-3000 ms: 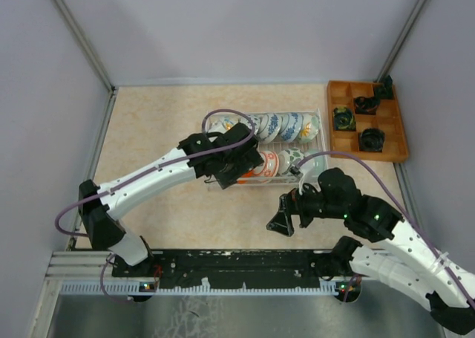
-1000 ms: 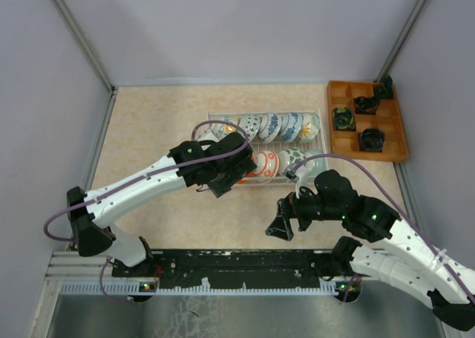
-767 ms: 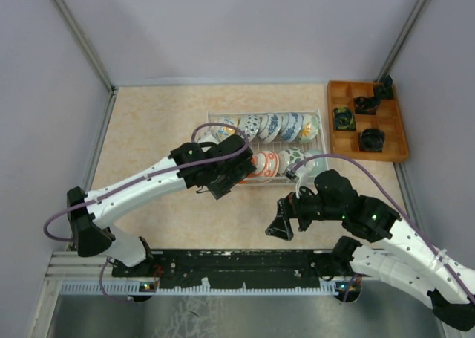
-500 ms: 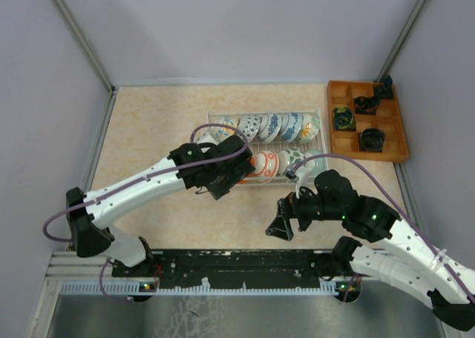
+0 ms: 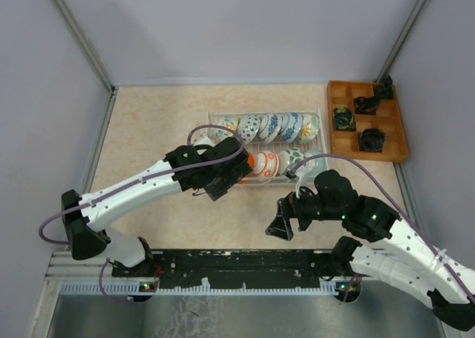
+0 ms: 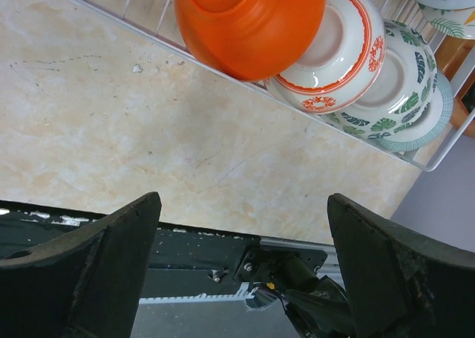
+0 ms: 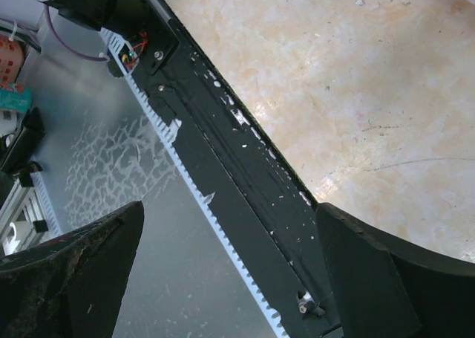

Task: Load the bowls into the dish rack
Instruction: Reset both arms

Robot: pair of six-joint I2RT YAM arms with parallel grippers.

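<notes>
Your left gripper (image 6: 243, 204) stood with jaws spread wide over bare table (image 5: 148, 122). The dish rack's (image 5: 274, 143) near wire wall blocked the way just ahead, and the orange bowl (image 6: 249, 22) leaned out above it. Left of the rack you had open room. To its right stood the wooden tray (image 5: 369, 157).

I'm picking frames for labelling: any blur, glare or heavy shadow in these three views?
Top external: even light, sharp, no hard shadows. Left wrist: orange bowl and tabletop crisp, the left fingers dark and soft-edged. Right wrist: mild glare on the tabletop near its edge; right fingers dark, little detail.
</notes>
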